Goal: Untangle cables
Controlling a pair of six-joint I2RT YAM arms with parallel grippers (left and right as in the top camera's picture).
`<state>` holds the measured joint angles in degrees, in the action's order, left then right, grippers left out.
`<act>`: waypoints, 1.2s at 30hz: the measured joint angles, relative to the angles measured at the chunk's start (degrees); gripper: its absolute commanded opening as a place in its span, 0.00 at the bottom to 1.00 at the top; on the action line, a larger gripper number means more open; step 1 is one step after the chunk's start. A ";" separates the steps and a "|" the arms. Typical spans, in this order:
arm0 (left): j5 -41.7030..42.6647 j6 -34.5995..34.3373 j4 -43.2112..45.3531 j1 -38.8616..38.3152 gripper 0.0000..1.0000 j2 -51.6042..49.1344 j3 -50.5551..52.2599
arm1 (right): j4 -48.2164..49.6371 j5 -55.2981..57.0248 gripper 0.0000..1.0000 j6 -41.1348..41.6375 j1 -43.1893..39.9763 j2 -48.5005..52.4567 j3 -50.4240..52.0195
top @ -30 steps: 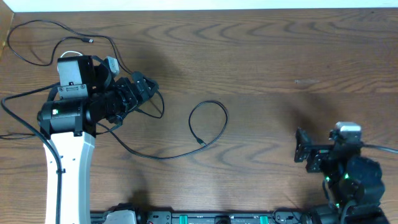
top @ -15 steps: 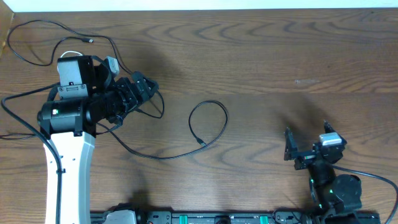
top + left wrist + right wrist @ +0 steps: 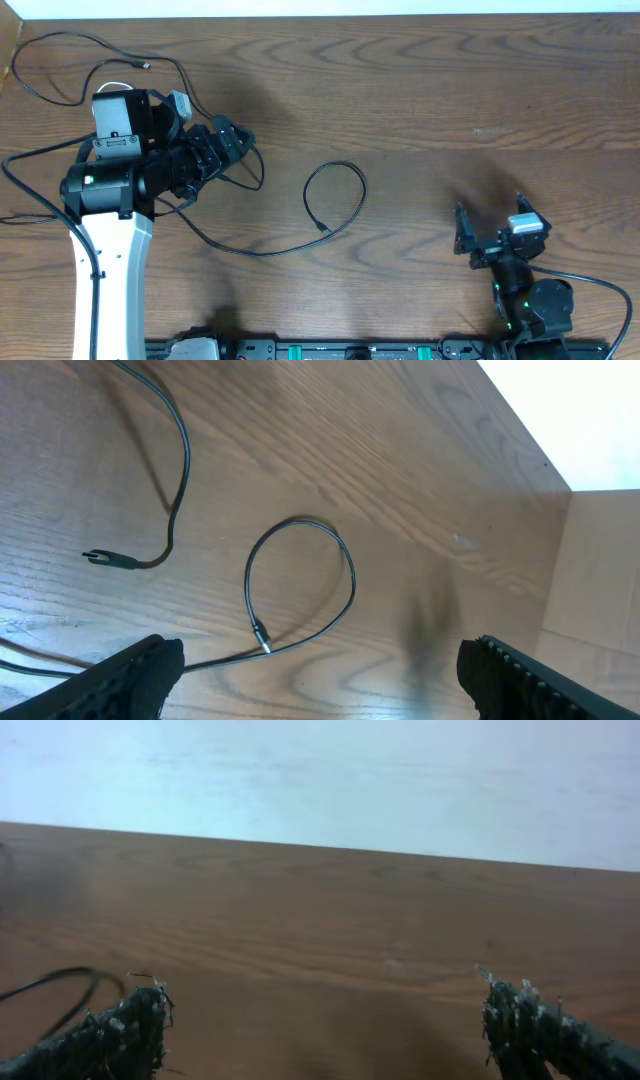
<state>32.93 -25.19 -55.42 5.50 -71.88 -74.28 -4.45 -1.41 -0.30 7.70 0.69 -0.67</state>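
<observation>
The left gripper (image 3: pixel 238 138) hovers over the far-left part of the wooden table (image 3: pixel 450 100), its 2 fingers (image 3: pixel 130 678) spread wide with nothing between them. Directly below it, in the left wrist view, a black cable end (image 3: pixel 172 510) curves down to a small plug lying free on the wood.

Near the middle of the table, another black cable (image 3: pixel 270 252) curls into 1 open loop (image 3: pixel 350 575). Its plug lies just inside the loop's near side, and its tail runs left under the left arm. A third black cable (image 3: pixel 60 37) sprawls in the far-left corner, well apart from the loop. A sliver of white cord (image 3: pixel 120 85) shows by the arm's far side.

The right gripper (image 3: pixel 488 222) hovers well above the table at the near right, jaws wide apart and empty, well clear of every cable.
</observation>
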 measured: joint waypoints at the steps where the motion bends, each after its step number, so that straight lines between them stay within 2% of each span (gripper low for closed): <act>1: 0.00 0.00 0.00 0.00 0.93 0.00 0.00 | -0.02 0.07 0.99 0.00 -0.68 0.00 0.00; 11: 0.00 0.00 0.00 0.00 0.93 0.00 0.00 | -0.07 0.35 0.99 -0.22 -8.61 0.00 0.00; 36: 0.00 0.00 0.00 0.00 0.93 0.00 0.00 | -0.02 0.37 0.99 -1.46 -8.76 0.00 0.00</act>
<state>32.93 -25.19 -55.42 5.50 -71.88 -74.28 -4.47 -1.04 -1.76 -1.06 0.69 -0.67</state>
